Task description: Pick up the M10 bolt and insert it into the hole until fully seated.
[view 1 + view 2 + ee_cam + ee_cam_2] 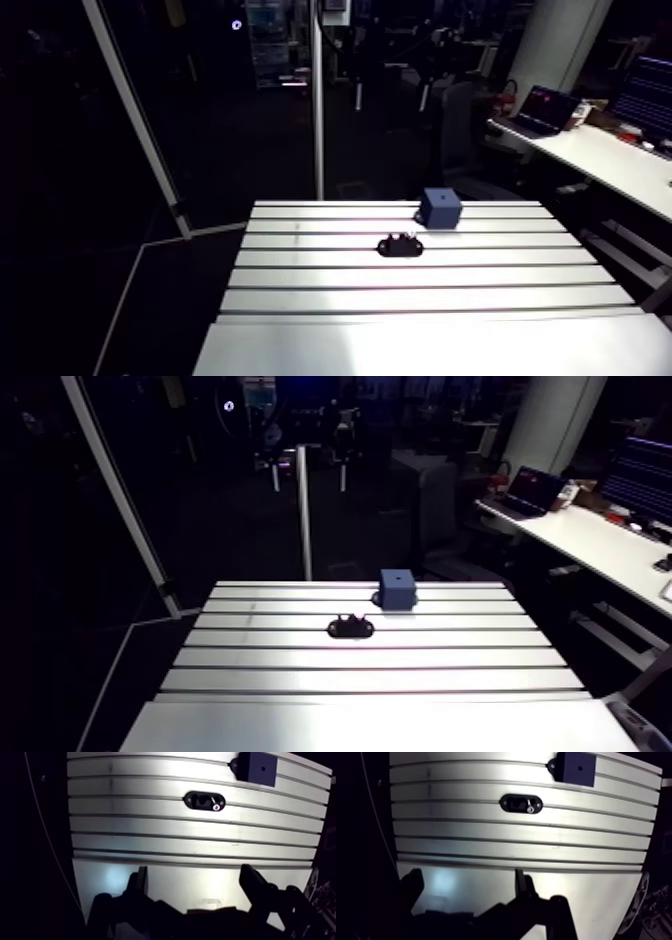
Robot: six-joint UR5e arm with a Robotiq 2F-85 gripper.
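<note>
Black two-finger gripper [195,883] hangs wide open and empty above the near plain strip of the slotted aluminium table [150,842]. M10 bolt [216,807] shows only as a small shiny glint in a black oval holder [199,800], well ahead of the fingers, untouched. Dark blue cube block [257,768] with a small hole [263,767] on top sits just beyond the holder. Step looks like approach, pre-grasp. Next move likely needs travel forward and down, fingers centred over the bolt, then closing.
</note>
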